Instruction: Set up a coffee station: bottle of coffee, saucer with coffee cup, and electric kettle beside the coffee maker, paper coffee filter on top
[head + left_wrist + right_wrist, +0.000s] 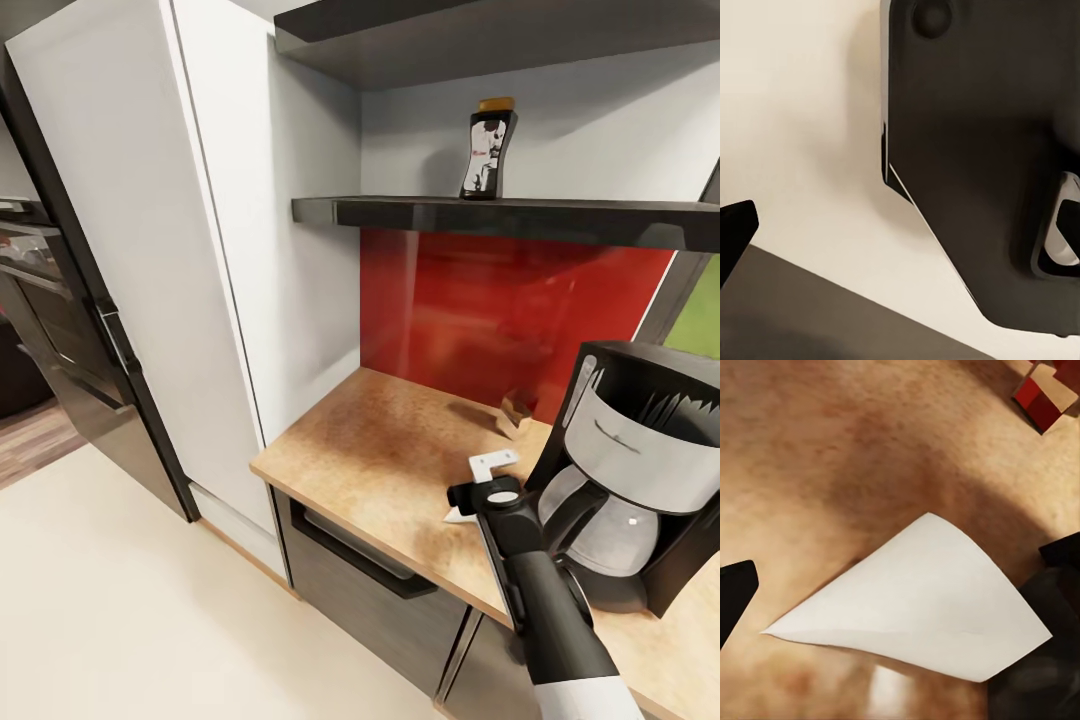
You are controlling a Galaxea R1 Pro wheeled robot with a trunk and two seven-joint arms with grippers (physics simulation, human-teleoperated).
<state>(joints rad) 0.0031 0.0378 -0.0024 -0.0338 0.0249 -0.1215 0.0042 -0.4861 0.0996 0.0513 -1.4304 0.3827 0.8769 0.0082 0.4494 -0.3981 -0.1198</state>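
Observation:
The dark coffee bottle [488, 150] with an orange cap stands on the black shelf [400, 212]. At the right of the wooden countertop [380, 450] sits the black and silver coffee maker [630, 470] with its glass carafe. My right gripper [480, 492] hangs low over the counter just left of it. In the right wrist view the right gripper [900, 577] is open, and a white paper coffee filter [922, 600] lies between its fingers, one corner over the dark object below the right finger [1039, 675]. One left fingertip [735, 232] shows at the edge of its view, over pale floor.
A small brown and red box [517, 410] sits by the red backsplash [480, 300]. A tall white cabinet [200, 250] bounds the counter's left end, and a dark oven column [60, 330] stands beyond it. A dark robot body part [982, 150] shows in the left wrist view.

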